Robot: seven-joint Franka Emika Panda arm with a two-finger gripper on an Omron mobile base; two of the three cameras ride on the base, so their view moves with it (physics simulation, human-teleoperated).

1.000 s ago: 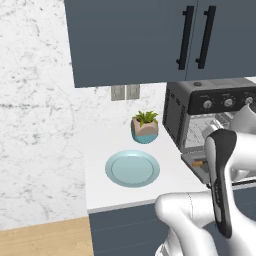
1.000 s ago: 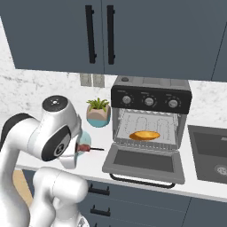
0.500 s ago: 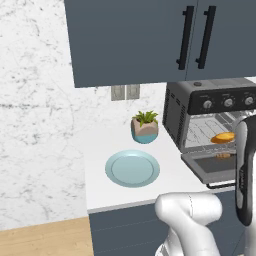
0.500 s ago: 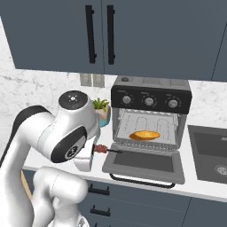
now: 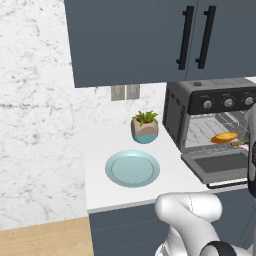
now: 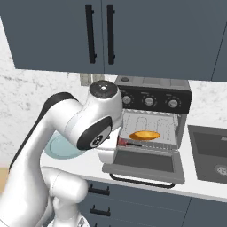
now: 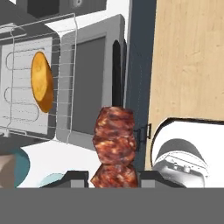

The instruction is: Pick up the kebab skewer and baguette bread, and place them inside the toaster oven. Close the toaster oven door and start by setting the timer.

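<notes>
Dark blue cabinets hang over a white bench [image 5: 165,172] against a marbled wall in the left base view, where the toaster oven [image 5: 212,125] stands with its toaster oven door [image 5: 220,165] dropped open and the baguette bread [image 5: 224,137] already on the wire rack; a pale blue plate [image 5: 132,168] and a small potted plant [image 5: 145,126] sit off to one side. From the right base view, the arm's elbow covers the hand, but the baguette bread [image 6: 144,135] lies on the rack just beyond it, with a dark stick tip beside it near the oven mouth. In the hand view the fingers [image 7: 113,177] are clamped on the kebab skewer [image 7: 114,144], whose meat chunks rise straight from between them, the stick pointing ahead past the open door [image 7: 89,83]; the loaf [image 7: 42,82] lies ahead and to the side. The step in hand looks like carrying the skewer to the oven; next it needs sliding onto the rack beside the loaf and releasing. No readable writing shows anywhere.
</notes>
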